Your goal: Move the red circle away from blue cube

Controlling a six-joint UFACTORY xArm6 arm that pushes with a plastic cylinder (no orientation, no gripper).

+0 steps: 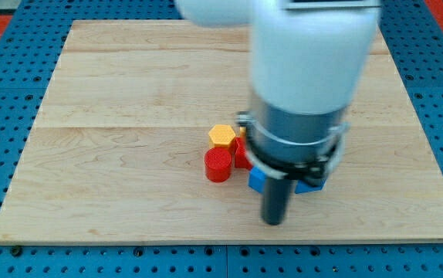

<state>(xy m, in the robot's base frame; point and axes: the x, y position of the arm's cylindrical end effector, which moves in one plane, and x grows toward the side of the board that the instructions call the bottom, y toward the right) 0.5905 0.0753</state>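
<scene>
Near the middle of the wooden worktop (113, 93), slightly low in the frame, the red circle (218, 164) stood just below a yellow hexagon (221, 136) and beside another red block (241, 151), whose shape was mostly hidden. Just to the right, the blue cube (258, 180) lay largely behind the arm. The circle sat close to the cube, so I judged the separation not yet made and the whole push still left. My tip (273, 222) rested lower right of the circle, just below the cube, touching neither as far as could be seen. There was no pincer here, only the rod, holding nothing.
</scene>
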